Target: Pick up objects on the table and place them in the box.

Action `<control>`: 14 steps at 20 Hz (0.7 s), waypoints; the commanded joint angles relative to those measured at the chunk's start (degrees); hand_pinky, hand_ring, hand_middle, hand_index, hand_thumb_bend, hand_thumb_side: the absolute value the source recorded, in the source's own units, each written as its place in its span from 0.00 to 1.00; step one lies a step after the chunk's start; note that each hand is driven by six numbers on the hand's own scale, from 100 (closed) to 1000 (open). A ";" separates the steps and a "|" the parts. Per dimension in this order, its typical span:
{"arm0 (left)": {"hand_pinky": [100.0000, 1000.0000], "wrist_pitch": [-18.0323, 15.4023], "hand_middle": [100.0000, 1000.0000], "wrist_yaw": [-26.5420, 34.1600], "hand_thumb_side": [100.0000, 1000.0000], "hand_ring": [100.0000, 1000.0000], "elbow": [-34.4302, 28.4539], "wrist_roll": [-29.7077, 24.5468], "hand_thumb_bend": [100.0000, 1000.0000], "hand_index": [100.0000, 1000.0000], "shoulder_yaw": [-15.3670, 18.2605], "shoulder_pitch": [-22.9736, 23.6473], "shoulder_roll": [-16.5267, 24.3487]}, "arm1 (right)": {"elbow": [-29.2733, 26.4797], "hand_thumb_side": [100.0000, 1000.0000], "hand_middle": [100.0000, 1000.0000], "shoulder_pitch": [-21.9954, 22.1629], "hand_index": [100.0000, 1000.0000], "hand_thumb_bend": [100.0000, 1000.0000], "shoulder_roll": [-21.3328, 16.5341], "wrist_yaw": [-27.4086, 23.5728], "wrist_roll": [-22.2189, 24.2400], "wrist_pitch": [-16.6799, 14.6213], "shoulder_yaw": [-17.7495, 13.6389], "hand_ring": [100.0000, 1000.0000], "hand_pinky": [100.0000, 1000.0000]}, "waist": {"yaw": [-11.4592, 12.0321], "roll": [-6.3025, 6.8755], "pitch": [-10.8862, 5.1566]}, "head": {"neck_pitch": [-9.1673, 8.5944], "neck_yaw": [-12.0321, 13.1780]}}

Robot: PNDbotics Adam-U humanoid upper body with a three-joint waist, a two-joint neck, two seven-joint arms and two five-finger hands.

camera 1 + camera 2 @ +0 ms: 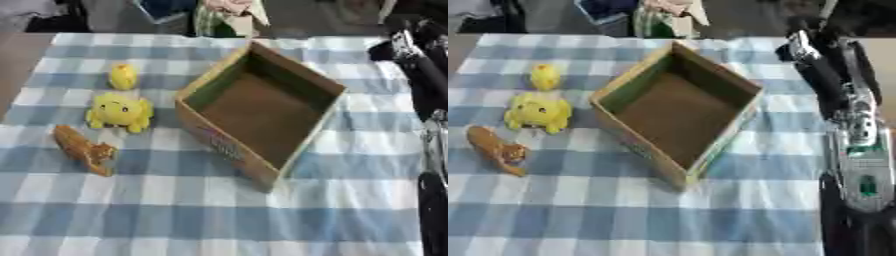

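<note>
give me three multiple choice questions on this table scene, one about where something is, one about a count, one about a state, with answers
1. Where do the toys lie relative to the box?
A. to its left
B. to its right
C. inside it

2. How many toys are on the checked cloth?
A. one
B. three
C. five

3. What is the state of the box?
A. closed with a lid
B. open and empty
C. open and full of toys

Answers:
1. A: the small yellow toy, the larger yellow toy and the orange-brown toy all sit left of the box.
2. B: only those three show on the cloth.
3. B: its top is open and only its bare brown floor shows.
</note>
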 commanded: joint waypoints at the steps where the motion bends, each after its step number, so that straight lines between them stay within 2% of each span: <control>1: 0.39 -0.26 0.54 -0.40 0.96 0.44 -0.97 0.07 0.00 0.76 -0.20 -0.34 0.65 | -1.27 0.77 0.40 -1.00 0.79 0.00 -0.95 -0.53 -0.83 -0.79 -0.02 0.71 0.76 | 0.10 0.18 -0.85 | -0.23 0.14; 5: 0.39 -1.04 0.54 -0.99 0.93 0.45 -0.97 0.29 0.00 0.77 -0.33 0.22 2.07 | -1.52 0.81 0.44 -1.64 0.82 0.00 -1.27 -2.26 -0.44 -2.94 0.37 0.76 0.77 | 0.11 0.29 -0.87 | 0.99 0.00; 8: 0.40 -2.35 0.54 -2.97 0.88 0.46 -0.97 0.96 0.00 0.78 -0.45 0.95 4.73 | -1.62 0.81 0.45 -2.00 0.82 0.00 -1.55 -3.52 0.17 -4.80 0.58 0.78 0.77 | -0.03 0.46 -0.84 | 1.97 -0.54; 9: 0.41 -2.97 0.55 -4.12 0.83 0.47 -0.97 1.30 0.00 0.78 -0.49 1.17 5.82 | -1.60 0.80 0.45 -2.05 0.82 0.00 -1.62 -3.84 0.37 -5.29 0.62 0.78 0.77 | -0.10 0.53 -0.81 | 2.14 -0.74; 14: 0.45 -5.66 0.57 -15.62 0.66 0.53 -0.97 4.80 0.00 0.81 -0.26 2.53 13.63 | -1.42 0.75 0.46 -2.68 0.82 0.00 -2.29 -4.59 1.30 -7.18 0.96 0.79 0.77 | -0.54 0.89 -0.84 | 2.48 -0.94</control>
